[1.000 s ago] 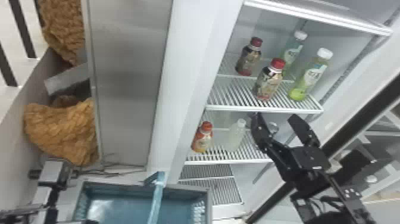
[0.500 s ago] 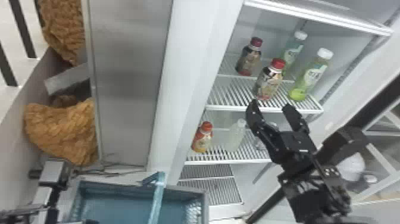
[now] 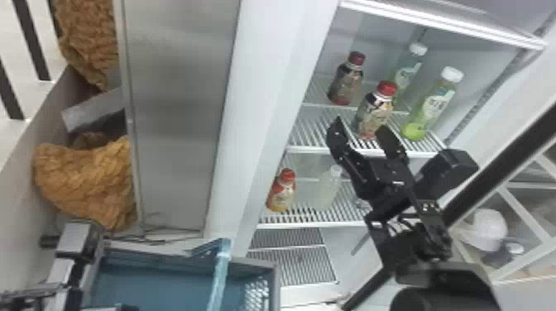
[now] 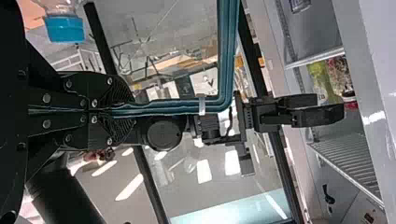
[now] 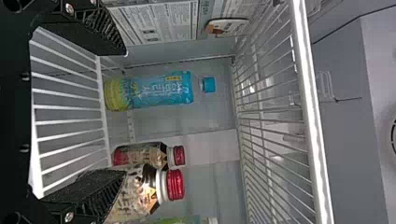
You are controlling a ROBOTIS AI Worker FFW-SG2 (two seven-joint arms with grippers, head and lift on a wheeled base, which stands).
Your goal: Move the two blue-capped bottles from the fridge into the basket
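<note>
Blue-capped bottle (image 5: 161,91): blue label, yellow-green base, upright beyond right gripper (image 3: 360,123), lined up between its spread jaws. Left gripper (image 3: 76,298): jaws clamped on basket handle (image 4: 226,56); another blue cap (image 4: 65,29) nearby.

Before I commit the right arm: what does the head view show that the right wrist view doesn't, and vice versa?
Head view: basket; orange bottle and clear bottle on the lower shelf.

Right wrist view: blue-capped bottle, upright on the shelf, left of the red caps.

Both: front red-capped bottle and rear one on that same shelf; a green bottle, cut off in the wrist view; right gripper, open.
</note>
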